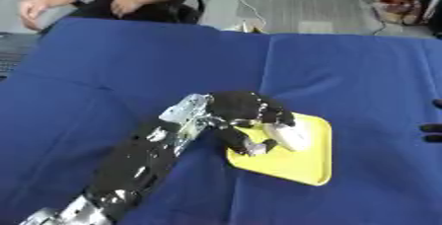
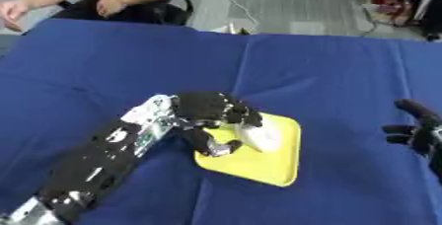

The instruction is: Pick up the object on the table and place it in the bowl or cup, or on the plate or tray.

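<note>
Left robot hand [image 1: 246, 113] open beside white object [image 1: 289, 135] on yellow tray [image 1: 302, 167]; right robot hand [image 2: 419, 130] open.

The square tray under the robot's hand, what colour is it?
Bright yellow: the square yellow tray lies on the blue tablecloth, clearest in the left eye view.

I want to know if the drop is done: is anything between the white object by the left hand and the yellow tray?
Nothing visible. The left hand is open, and the white object lies right on the yellow tray.
</note>
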Tool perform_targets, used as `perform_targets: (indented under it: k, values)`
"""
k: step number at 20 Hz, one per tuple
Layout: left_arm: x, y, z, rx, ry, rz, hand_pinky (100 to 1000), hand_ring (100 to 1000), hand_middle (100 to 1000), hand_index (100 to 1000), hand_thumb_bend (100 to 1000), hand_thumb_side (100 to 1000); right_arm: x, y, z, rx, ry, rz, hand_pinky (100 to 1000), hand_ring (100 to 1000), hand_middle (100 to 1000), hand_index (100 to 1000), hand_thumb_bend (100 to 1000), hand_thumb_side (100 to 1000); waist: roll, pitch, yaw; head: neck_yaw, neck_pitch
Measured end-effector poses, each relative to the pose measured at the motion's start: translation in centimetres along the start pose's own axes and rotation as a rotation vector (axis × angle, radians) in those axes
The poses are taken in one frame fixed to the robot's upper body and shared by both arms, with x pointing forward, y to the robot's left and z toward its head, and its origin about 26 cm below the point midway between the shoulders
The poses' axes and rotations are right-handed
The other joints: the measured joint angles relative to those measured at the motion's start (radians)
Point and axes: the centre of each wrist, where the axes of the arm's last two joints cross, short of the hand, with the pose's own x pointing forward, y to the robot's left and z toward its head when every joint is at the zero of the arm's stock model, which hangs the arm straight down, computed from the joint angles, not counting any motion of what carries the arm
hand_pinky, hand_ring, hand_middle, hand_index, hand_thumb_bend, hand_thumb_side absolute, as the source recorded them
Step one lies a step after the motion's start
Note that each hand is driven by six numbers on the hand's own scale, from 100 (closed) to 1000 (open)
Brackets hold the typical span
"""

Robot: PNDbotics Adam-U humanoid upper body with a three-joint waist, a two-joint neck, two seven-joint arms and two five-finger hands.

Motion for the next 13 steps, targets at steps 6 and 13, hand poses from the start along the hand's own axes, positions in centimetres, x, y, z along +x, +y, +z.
perform_targets:
  k: [6,13]
  values:
    - [0.2,0.5,0.3,0.106,0.040,0.376,673,806,898,1000,260,1000,-0.1,0.0,0.0,0.000,0.002,-0.001,776,779,993,1000,100,975,0.001,0.001,0.000,0.000,0.000]
    - [1.4,2.9,0.6,0.097,-0.004,0.533,657,799,893,1000,235,1000,-0.1,0.0,0.0,-0.001,0.004,-0.002,776,779,993,1000,100,975,0.001,0.005,0.002,0.000,0.000]
